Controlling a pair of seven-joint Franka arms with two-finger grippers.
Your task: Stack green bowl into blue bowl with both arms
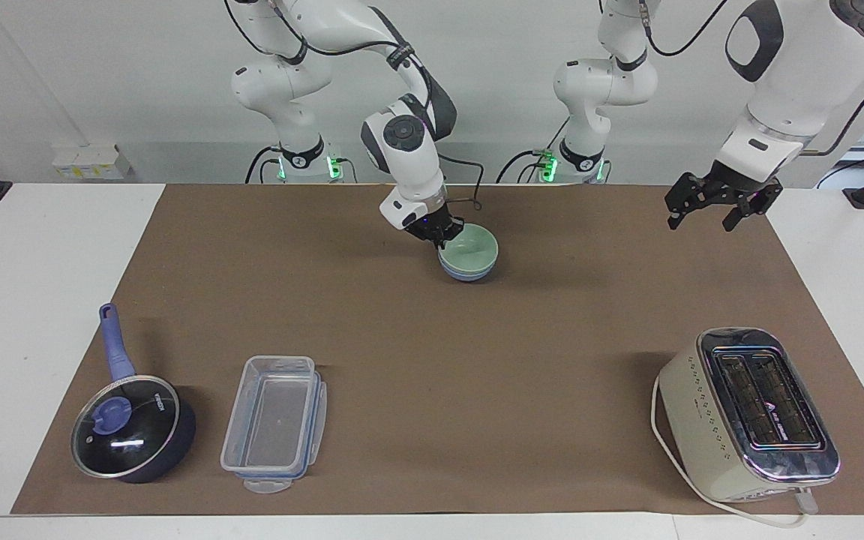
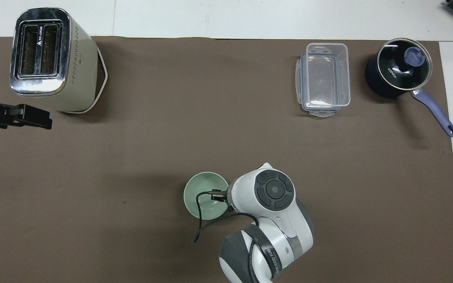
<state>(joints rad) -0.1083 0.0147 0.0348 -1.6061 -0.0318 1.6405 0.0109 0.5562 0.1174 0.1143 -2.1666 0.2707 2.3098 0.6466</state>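
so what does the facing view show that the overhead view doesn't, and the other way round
Only the facing view shows the blue bowl under the green bowl, and both arm bases. It also shows the right claw at the green bowl's rim and the left claw raised over the mat with its fingers apart.

Only the overhead view shows the green bowl's full round inside; there the right arm's wrist hides its claw.

Both show the toaster, the clear container and the lidded saucepan farther from the robots.
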